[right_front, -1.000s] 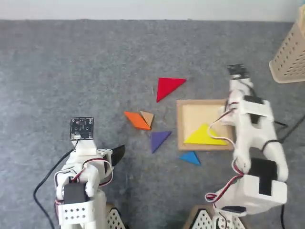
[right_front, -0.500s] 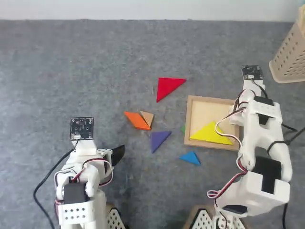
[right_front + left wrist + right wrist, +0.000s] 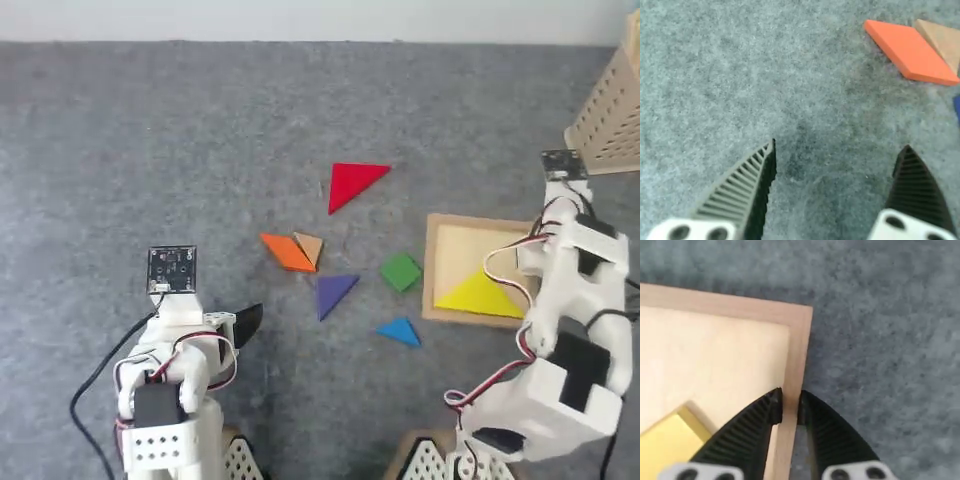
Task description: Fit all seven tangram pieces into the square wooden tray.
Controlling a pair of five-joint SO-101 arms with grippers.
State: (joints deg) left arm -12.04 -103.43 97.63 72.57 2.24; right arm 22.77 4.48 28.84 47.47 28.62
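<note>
right gripper [image 3: 788, 405] clamped on wooden tray [image 3: 797, 340] rim, green square [image 3: 401, 271] at its nine o'clock, left gripper [image 3: 837, 165] agape over fuzzy felt [image 3: 740, 75]

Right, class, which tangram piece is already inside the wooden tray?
The yellow triangle: it alone lies inside the tray, while the rest lie loose on the grey mat.

We take this for a robotics lab bench: two small white arms [image 3: 168, 385] stand side by side on a grey felt-covered counter [image 3: 150, 130], a perforated basket [image 3: 610, 115] at its edge.
</note>
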